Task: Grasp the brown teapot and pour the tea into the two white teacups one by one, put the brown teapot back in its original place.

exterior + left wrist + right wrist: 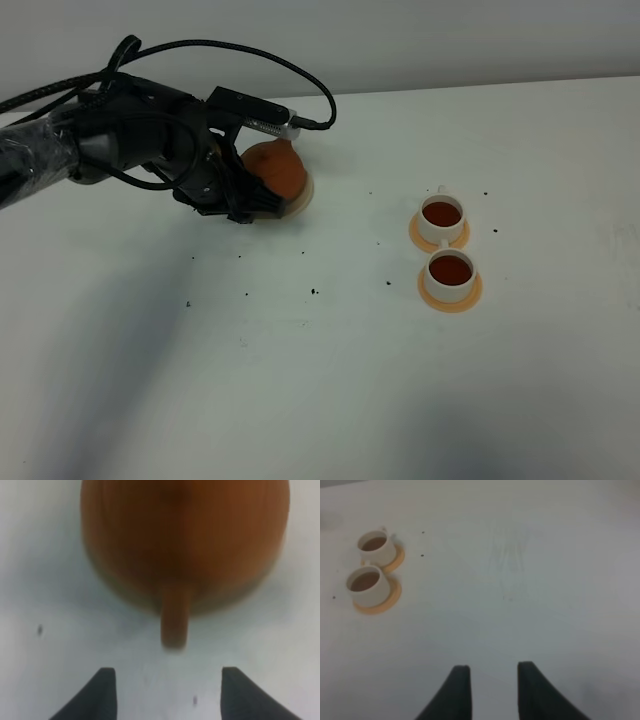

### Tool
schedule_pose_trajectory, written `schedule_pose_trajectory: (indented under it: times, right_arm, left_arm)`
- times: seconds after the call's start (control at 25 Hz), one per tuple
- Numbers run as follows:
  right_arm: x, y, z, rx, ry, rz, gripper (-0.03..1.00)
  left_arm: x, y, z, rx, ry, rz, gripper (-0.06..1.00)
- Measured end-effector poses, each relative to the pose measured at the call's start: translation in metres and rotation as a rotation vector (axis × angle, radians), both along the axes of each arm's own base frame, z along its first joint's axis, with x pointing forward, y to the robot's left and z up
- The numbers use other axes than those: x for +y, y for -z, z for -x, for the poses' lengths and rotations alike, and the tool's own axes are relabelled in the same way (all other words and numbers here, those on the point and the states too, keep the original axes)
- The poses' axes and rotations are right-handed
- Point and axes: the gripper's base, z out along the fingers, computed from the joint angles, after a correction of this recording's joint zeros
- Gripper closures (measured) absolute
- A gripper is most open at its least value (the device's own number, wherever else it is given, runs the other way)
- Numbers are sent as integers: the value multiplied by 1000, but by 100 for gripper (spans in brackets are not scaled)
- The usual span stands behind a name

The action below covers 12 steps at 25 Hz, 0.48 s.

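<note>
I count one brown teapot [278,168], one cream saucer [303,202] beneath it. Two white teacups [441,221] [450,274], each holding tea [441,213] [451,268]. Two orange coasters [461,237] [470,295], one per cup. Two pincers: left [164,692], right [491,690].

- My left gripper [167,692] sits just left of the teapot [278,170], whose handle [174,617] points between my fingertips without touching them.
- The teapot stands on its saucer [303,200], at the table's [300,380] left.
- Two teacups [441,219] [450,273] stand well right, each on a coaster [452,294], one before the other, tea [441,213] in both.
</note>
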Motion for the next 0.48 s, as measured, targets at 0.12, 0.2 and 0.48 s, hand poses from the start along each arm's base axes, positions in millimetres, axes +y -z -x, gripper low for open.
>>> schedule_pose_trajectory:
  times: [0.12, 0.2, 0.48]
  right_arm:
    - [0, 0, 0, 0, 0, 0, 72]
    - [0, 0, 0, 0, 0, 0, 72]
    - [0, 0, 0, 0, 0, 0, 72]
  left_arm:
    - [8, -24, 16, 89, -18, -47, 46]
    - [15, -38, 30, 164, -28, -92, 46]
    - [47, -57, 108, 347, -62, -181, 46]
